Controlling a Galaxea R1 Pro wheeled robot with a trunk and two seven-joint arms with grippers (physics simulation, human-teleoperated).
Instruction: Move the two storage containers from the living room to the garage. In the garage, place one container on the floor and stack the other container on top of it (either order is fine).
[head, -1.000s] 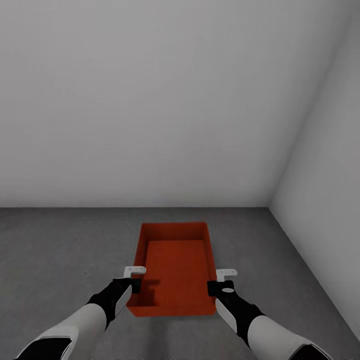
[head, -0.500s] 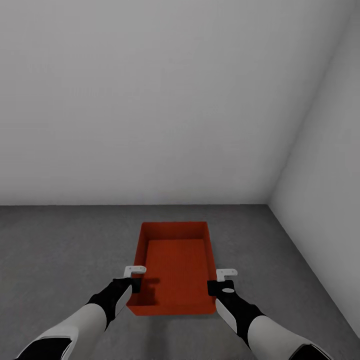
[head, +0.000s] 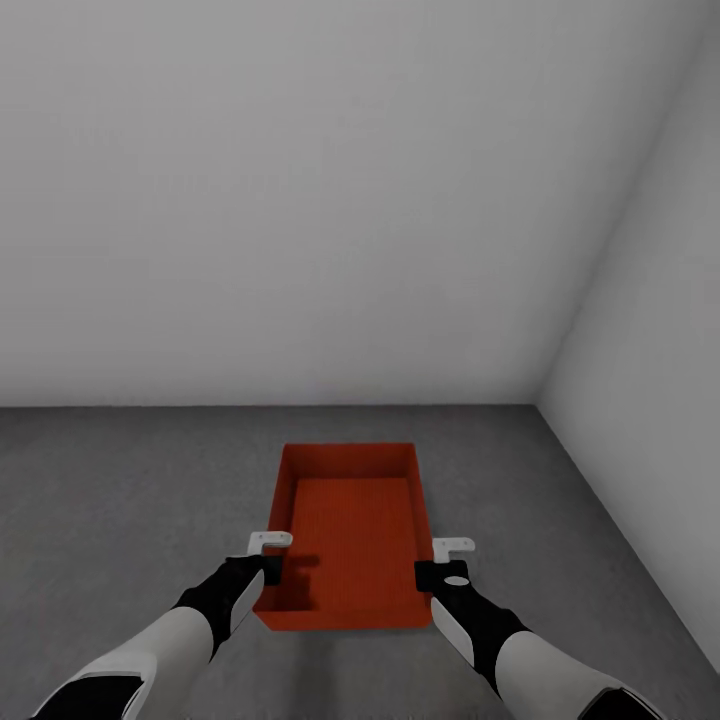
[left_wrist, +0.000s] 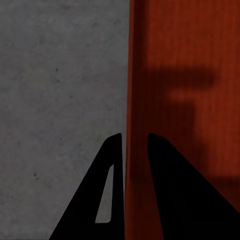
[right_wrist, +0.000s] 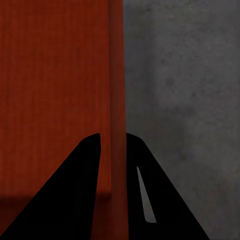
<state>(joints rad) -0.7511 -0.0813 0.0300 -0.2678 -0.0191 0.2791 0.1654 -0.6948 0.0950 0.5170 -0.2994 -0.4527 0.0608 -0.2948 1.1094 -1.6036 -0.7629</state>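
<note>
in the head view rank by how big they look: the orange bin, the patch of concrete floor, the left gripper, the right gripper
1. the concrete floor, widest area by far
2. the orange bin
3. the left gripper and the right gripper, which look alike in size, so no ranking between them

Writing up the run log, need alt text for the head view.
Both grippers pinch the long side walls of an open orange-red storage container, left gripper on one wall, right gripper on the other, above a dark grey concrete floor. Plain pale grey walls meet in a corner beyond it.
</note>
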